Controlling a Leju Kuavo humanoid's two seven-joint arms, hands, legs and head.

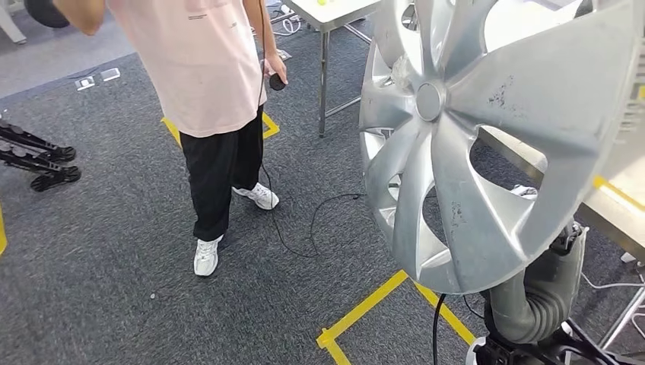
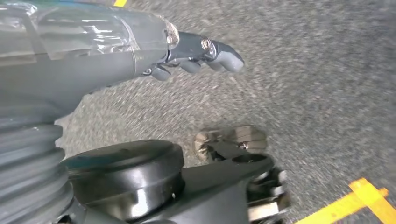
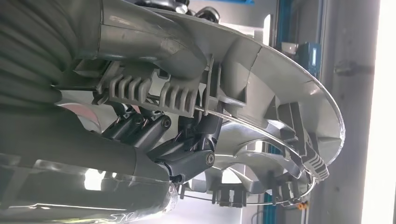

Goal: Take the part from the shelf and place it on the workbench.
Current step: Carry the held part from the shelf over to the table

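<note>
Above grey carpet | hubcap (image 1: 487,129) on edge, face toward person (image 1: 205,91) | right robot hand (image 3: 177,140) grips rim

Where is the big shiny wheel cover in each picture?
Head view: wheel cover fills the right side, face toward the camera.
Left wrist view: not in it.
Right wrist view: its ribbed back, with the right hand gripping it.
Shared landmark: the wheel cover's rim.

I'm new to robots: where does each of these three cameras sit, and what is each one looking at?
Head view: high on the body, looking down at carpet, a person and the hubcap; right arm below.
Left wrist view: behind the left hand, facing the grey carpet; fingers apart, holding nothing.
Right wrist view: behind the right hand, whose fingers grip the hubcap's back.
Shared: head and right wrist both show the hubcap.
</note>
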